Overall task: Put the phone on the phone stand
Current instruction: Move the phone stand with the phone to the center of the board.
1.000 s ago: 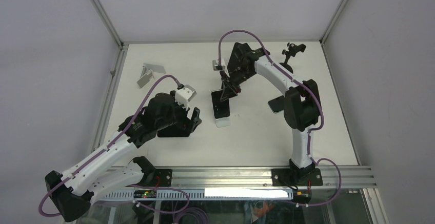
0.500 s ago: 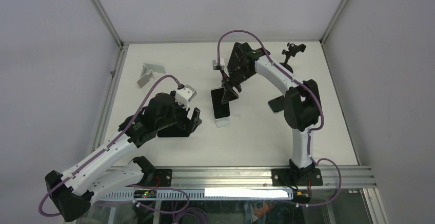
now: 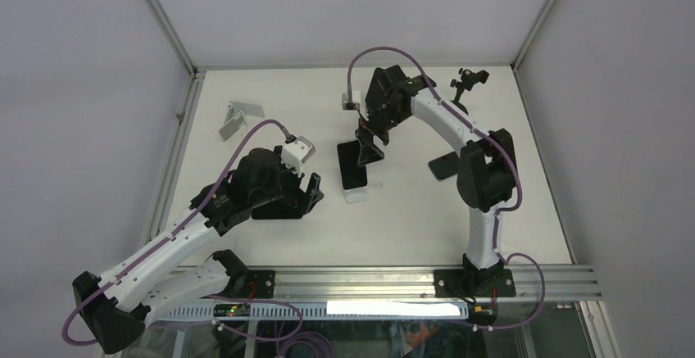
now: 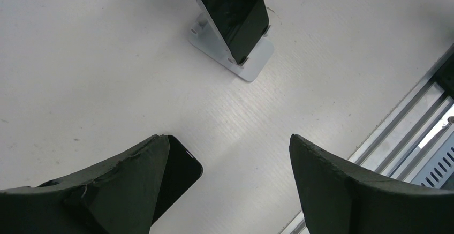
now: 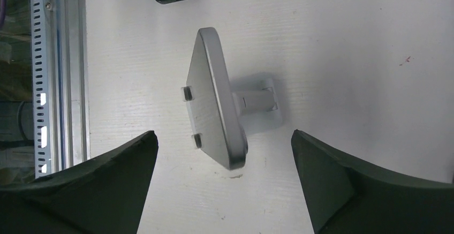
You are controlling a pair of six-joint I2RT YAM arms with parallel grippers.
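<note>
Phone (image 3: 352, 164): propped on phone stand (image 3: 356, 196), mid-table (image 3: 410, 227), well apart from all edges. Right gripper (image 3: 367, 149): fingers spread wide at the phone's far side, nothing pinched. Left gripper (image 3: 314, 192): fingers spread, just left of the stand, above second phone (image 4: 181, 171).

1. A white rectangular tabletop (image 3: 393, 227) is carrying everything, and a ridged aluminium rail (image 3: 393, 277) is running along its near edge.
2. A white-and-silver metal phone stand (image 3: 356, 195) is standing near the middle.
3. A flat black smartphone (image 4: 179, 172) is lying to the near left of that stand.
4. A second flat black handset (image 3: 442, 166) is lying toward the right side.
5. A bent silver metal bracket (image 3: 239, 117) is sitting by the far left corner.
6. A small black clamp mount (image 3: 464, 86) is standing by the far right corner.
</note>
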